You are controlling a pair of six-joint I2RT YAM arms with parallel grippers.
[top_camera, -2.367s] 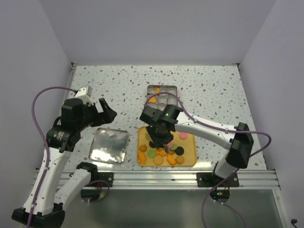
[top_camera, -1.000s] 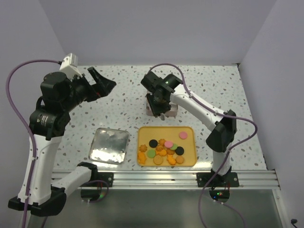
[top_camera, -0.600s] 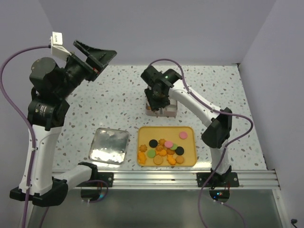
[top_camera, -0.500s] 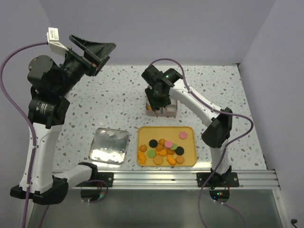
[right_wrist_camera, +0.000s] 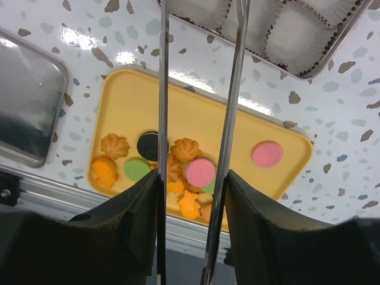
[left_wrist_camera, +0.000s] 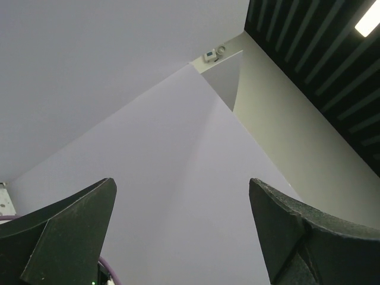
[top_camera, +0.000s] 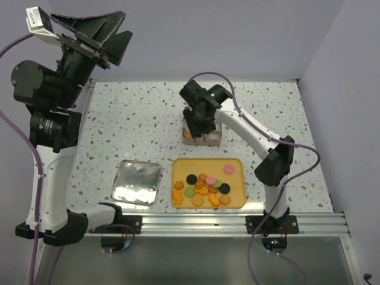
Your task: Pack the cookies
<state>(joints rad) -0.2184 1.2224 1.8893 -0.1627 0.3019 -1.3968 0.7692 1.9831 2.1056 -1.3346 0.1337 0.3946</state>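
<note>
The cookies (top_camera: pixel 205 187) lie on a yellow tray (top_camera: pixel 237 196): orange flower shapes plus black, green and pink discs. In the right wrist view they show as a pink disc (right_wrist_camera: pixel 200 172), a black disc (right_wrist_camera: pixel 147 144) and an orange flower (right_wrist_camera: pixel 114 145). My right gripper (top_camera: pixel 200 123) hovers over a metal tin (top_camera: pixel 215 140) lined with white paper cups (right_wrist_camera: pixel 285 29). It (right_wrist_camera: pixel 192 178) holds thin metal tongs (right_wrist_camera: pixel 231 107); their tips run out of the frame. Orange cookies sit in the tin. My left gripper (top_camera: pixel 122 28) is open and empty, raised high at the far left (left_wrist_camera: pixel 181 184).
The silver lid (top_camera: pixel 138 181) lies left of the tray; it also shows in the right wrist view (right_wrist_camera: pixel 29 113). White walls close in the speckled table (top_camera: pixel 136 119) on three sides. An aluminium rail (top_camera: pixel 196 222) runs along the near edge.
My left arm has swung higher and tipped its open gripper toward the ceiling. My right gripper left the tray earlier and has stayed over the tin, shifting only slightly.
</note>
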